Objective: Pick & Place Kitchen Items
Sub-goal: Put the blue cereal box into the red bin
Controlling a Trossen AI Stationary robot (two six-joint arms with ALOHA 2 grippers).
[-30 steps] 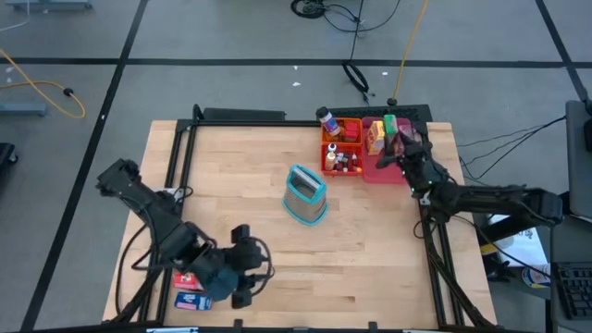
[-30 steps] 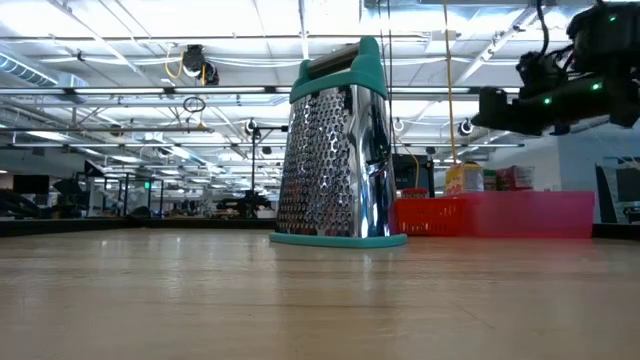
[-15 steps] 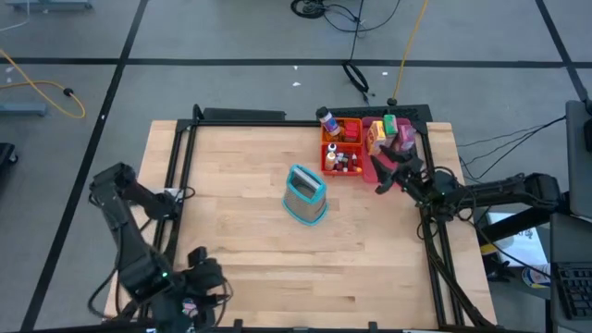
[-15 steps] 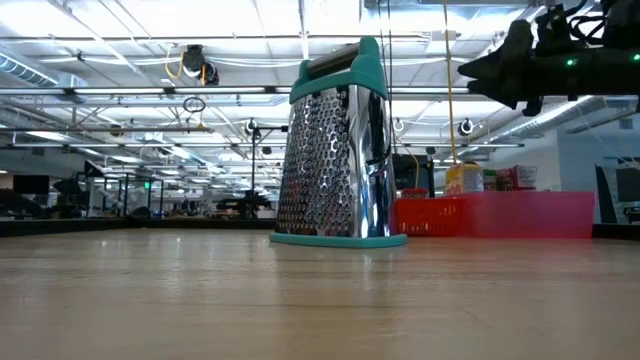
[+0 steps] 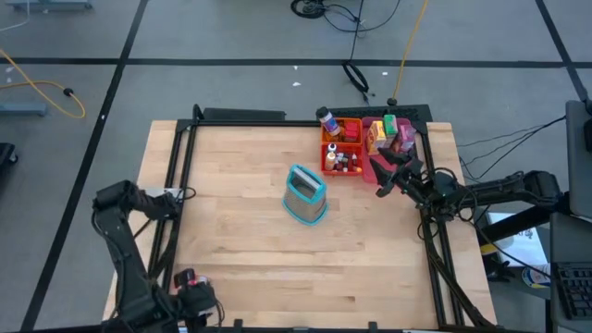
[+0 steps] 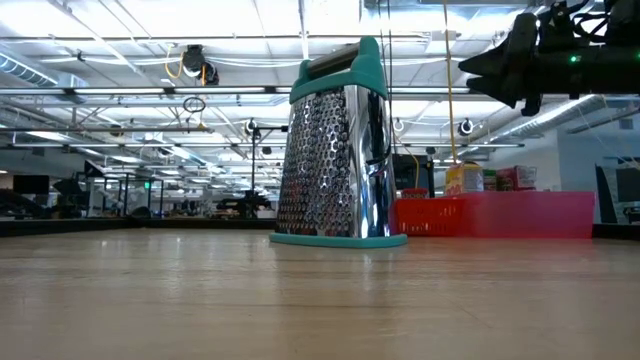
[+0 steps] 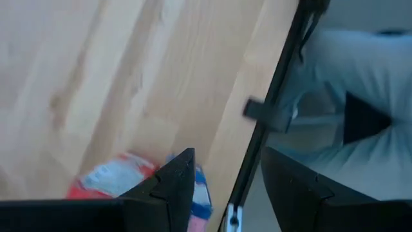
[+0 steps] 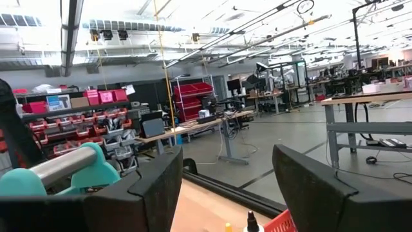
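A grey floor (image 5: 231,37) fills the upper part of the high view, crossed by dark lines (image 5: 277,62) that split it into large squares. A yellow cable (image 5: 42,85) curls at the upper left, and black cables (image 5: 324,9) lie coiled at the top centre. In the low view, a white ceiling with long beams (image 6: 150,40) and hanging lights (image 6: 195,62) spans the upper frame, over a wide workshop hall. The right wrist view shows red storage bins (image 8: 193,93) on shelves mid-frame, long workbenches (image 8: 360,100) at the right, and a smooth grey floor (image 8: 257,161) between them.
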